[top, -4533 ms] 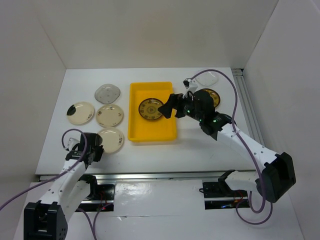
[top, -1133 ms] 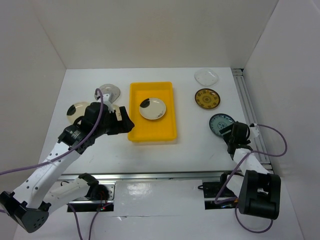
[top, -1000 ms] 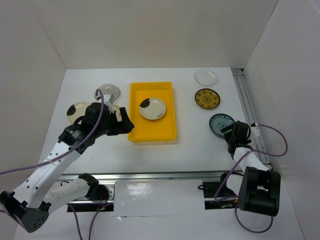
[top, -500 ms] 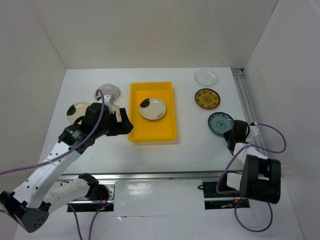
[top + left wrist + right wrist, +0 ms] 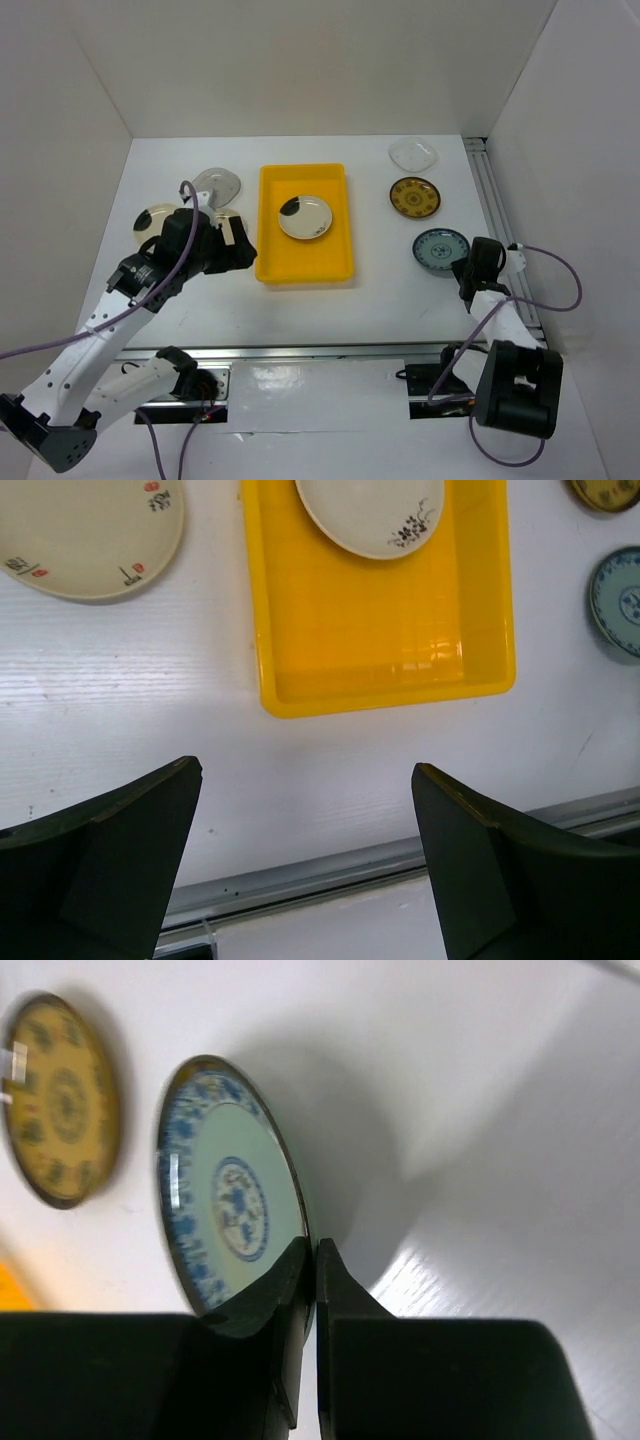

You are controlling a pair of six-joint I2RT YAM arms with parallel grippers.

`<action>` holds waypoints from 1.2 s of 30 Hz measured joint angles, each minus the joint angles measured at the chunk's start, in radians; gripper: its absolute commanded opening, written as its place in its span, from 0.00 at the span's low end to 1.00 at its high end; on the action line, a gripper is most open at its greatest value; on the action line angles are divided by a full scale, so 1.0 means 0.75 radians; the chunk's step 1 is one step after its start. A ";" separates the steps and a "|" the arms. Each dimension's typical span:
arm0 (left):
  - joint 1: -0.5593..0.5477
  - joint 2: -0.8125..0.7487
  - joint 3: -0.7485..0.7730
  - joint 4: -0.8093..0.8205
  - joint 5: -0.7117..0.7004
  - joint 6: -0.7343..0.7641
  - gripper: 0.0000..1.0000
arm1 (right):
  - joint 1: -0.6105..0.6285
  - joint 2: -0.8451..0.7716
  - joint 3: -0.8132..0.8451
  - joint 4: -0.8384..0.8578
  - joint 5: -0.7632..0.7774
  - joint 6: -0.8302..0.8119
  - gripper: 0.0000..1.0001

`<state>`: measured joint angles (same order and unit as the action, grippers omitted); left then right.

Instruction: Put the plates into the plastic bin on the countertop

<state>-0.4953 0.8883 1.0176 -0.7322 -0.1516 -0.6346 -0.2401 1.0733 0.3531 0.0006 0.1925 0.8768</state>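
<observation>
From above: one cream plate (image 5: 305,217) lies in the plastic bin (image 5: 305,265); a blue plate (image 5: 440,247) is held tilted up off the bench (image 5: 380,300) by the right end effector at the bin's 3 o'clock. Left wrist: left end effector (image 5: 305,770) gapes, empty. Right wrist: right end effector (image 5: 310,1247) closed at the blue rim (pinching it). Glazed, brittle, likely slick; best nipped by the rim.

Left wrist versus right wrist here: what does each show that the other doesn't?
Left wrist only: the yellow bin holding one cream plate, a second cream plate on the countertop, and the open left tool. Right wrist only: the right tool pinching the rim of the blue plate. Both: the blue plate and the gold-patterned plate.
</observation>
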 measured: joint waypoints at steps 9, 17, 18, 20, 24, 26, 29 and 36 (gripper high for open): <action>0.147 -0.015 -0.009 -0.005 0.001 -0.003 1.00 | 0.012 -0.259 0.226 -0.145 -0.060 -0.048 0.00; 0.360 -0.016 -0.117 0.002 0.035 -0.089 1.00 | 0.482 0.182 0.532 0.045 -0.359 -0.222 0.00; 0.385 -0.015 -0.125 0.000 0.035 -0.105 1.00 | 0.533 0.216 0.567 0.054 -0.373 -0.247 0.00; 0.431 -0.015 -0.133 0.002 0.036 -0.134 1.00 | 0.684 0.373 0.740 0.053 -0.405 -0.293 0.00; 0.529 0.014 -0.135 0.014 0.041 -0.173 1.00 | 0.803 0.626 0.976 0.084 -0.416 -0.363 0.00; 0.597 0.063 -0.130 0.017 0.044 -0.181 1.00 | 0.831 0.738 1.044 0.087 -0.416 -0.391 0.00; 0.727 0.164 -0.087 0.015 0.062 -0.191 1.00 | 0.847 0.893 1.111 0.078 -0.419 -0.431 0.00; 0.998 0.323 0.009 0.056 0.113 -0.212 1.00 | 0.858 1.135 1.260 0.047 -0.451 -0.523 0.00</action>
<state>0.2531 1.1309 1.0245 -0.6899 -0.0669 -0.7933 0.4034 1.9244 1.2980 0.0360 -0.1455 0.4843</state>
